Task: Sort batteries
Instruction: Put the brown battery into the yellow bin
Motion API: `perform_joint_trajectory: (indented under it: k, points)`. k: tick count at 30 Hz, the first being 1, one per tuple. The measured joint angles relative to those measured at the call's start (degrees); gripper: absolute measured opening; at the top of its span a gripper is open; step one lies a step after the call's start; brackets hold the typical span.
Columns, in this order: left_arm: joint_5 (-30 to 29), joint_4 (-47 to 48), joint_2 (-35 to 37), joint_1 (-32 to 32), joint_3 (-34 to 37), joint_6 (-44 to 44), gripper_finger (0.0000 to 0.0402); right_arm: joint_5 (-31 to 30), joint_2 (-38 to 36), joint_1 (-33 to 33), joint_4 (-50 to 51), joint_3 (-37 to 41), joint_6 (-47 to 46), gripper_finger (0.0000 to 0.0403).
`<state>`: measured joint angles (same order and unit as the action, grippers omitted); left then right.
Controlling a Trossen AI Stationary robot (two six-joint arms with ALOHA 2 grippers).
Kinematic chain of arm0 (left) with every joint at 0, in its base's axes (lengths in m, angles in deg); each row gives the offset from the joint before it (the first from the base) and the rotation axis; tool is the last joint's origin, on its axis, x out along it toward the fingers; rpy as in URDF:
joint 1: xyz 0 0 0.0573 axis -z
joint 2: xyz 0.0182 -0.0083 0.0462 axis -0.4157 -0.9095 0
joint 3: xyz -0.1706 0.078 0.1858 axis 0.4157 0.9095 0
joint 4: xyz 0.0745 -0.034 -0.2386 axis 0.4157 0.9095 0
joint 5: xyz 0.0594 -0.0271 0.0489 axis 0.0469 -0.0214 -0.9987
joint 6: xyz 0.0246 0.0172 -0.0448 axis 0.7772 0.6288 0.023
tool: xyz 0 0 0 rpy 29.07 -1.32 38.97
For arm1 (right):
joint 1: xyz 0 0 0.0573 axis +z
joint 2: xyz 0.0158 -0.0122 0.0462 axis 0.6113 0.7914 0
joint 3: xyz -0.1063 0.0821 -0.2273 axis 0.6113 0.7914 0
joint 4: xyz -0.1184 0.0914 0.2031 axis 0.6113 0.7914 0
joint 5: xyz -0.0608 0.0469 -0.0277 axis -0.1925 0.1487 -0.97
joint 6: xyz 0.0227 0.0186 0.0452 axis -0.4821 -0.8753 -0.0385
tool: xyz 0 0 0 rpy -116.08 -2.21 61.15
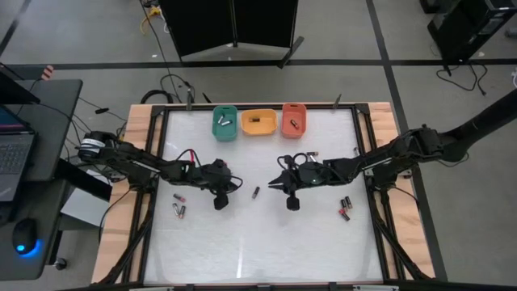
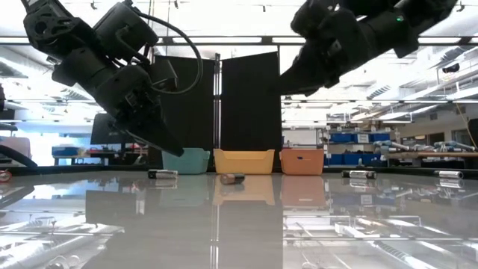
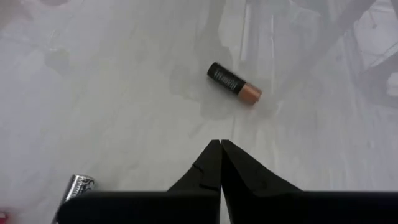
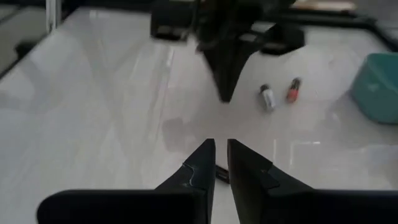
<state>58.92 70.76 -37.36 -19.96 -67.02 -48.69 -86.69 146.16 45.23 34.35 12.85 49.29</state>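
Note:
Small batteries lie on their sides on the white table. One dark battery with a copper end lies between my two grippers. My left gripper is shut, hovering left of it. My right gripper hovers right of it, its fingers a narrow gap apart. A dark bit shows through that gap. Three batteries lie at the left and about three batteries at the right. The green tray, orange tray and red tray each hold batteries.
The three trays stand in a row at the table's far edge. A silvery battery lies close to my left gripper. A wooden frame borders the table. Cables lie beyond the far-left corner. The near third of the table is bare.

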Motion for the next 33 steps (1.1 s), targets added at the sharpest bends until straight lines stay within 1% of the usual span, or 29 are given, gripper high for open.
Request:
perform_joint_trajectory:
  k: [2, 4, 8, 12, 16, 20, 23, 27, 30, 33]
  points:
    - [0.00, -0.32, 0.00, 0.00, 0.02, 0.27, 0.0010, 2.25, 2.83, 0.04, 1.79, -2.47, 1.43, 0.0060]
    - [0.00, -0.54, 0.00, 0.00, 0.02, 0.29, 0.0014, 3.74, 5.77, 0.09, 6.01, -5.32, 3.34, 0.0068]
    - [0.02, -0.89, 0.00, 0.00, 0.06, 0.45, 0.0013, 3.97, 10.78, 0.05, 18.46, -12.70, 8.16, 0.0094]
    - [0.02, -0.91, 0.00, 0.00, 0.06, 0.62, 0.0011, 3.97, 15.43, 0.06, 26.63, -18.64, 12.31, 0.0133]
    - [0.02, -1.22, 0.00, 0.00, 0.06, 1.76, 0.0011, 3.99, 19.05, -0.11, 31.81, -22.44, 15.89, 0.0167]
    - [0.02, -1.14, 0.00, 0.00, 0.06, 1.77, 0.0011, 4.55, 21.72, -0.71, 34.59, -23.73, 18.56, 0.0182]
    - [0.04, -1.17, 0.00, 0.00, 0.06, 1.78, 0.0011, 7.41, 23.11, -1.44, 35.64, -23.79, 18.73, 0.0179]
    - [0.04, -1.16, 0.00, 0.00, 0.06, 1.92, 0.0011, 8.61, 23.63, -2.02, 36.08, -23.99, 18.53, 0.0156]
    - [0.02, -1.26, 0.00, -0.09, 0.06, 3.07, 0.0010, 8.88, 23.53, -2.36, 36.10, -23.98, 17.62, 0.0124]
    - [-0.71, -1.31, 0.00, -0.09, 0.06, 3.27, 0.0010, 8.93, 23.50, -2.61, 36.05, -23.92, 17.66, 0.0078]
